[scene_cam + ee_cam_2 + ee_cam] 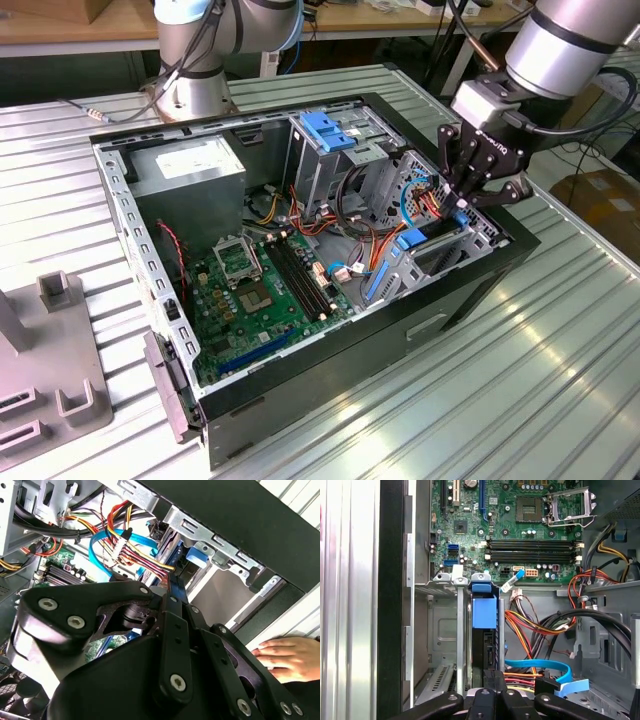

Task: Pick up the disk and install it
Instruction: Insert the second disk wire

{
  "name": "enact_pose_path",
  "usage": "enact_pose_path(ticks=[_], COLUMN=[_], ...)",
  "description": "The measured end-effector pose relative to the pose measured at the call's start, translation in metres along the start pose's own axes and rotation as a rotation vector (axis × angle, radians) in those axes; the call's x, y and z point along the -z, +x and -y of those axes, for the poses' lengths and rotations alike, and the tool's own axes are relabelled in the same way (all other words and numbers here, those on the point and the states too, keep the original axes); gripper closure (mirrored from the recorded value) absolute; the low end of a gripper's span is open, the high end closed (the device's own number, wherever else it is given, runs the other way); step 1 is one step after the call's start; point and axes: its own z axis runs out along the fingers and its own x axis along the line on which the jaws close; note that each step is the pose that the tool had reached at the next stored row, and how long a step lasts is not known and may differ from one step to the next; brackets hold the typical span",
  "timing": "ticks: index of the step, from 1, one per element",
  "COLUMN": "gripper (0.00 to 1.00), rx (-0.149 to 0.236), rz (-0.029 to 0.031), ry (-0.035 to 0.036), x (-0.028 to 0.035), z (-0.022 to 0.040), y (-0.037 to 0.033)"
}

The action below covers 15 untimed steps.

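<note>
The disk (485, 647) stands on edge in a slot of the metal drive bay (442, 630) at the front corner of the open computer case (470, 290). Its light-blue plastic rail (484, 611) caps the far end, and that blue piece also shows in the exterior view (411, 239). My gripper (463, 200) hangs over this bay at the exterior view's right. In both wrist views the black fingers (489, 692) lie close together with no gap, and the gripper's tip (170, 587) rests at the disk's near end. I see nothing clamped between them.
Coloured cables (535, 627) and a blue ribbon cable (555, 672) run right beside the bay. An upright cage with a blue top (335, 130), a power-supply box (190, 170) and the motherboard (260, 290) fill the case. A person's hand (285, 657) rests on the table outside it.
</note>
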Motion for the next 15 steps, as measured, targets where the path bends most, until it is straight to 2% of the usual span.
enact_pose_path(ticks=[7, 15], gripper=[0.90, 0.90], rx=[0.000, 0.000], rz=[0.0000, 0.0002], ry=[-0.0014, -0.0039], x=[0.0002, 0.0111], z=[-0.0080, -0.0087], y=[0.0000, -0.0024])
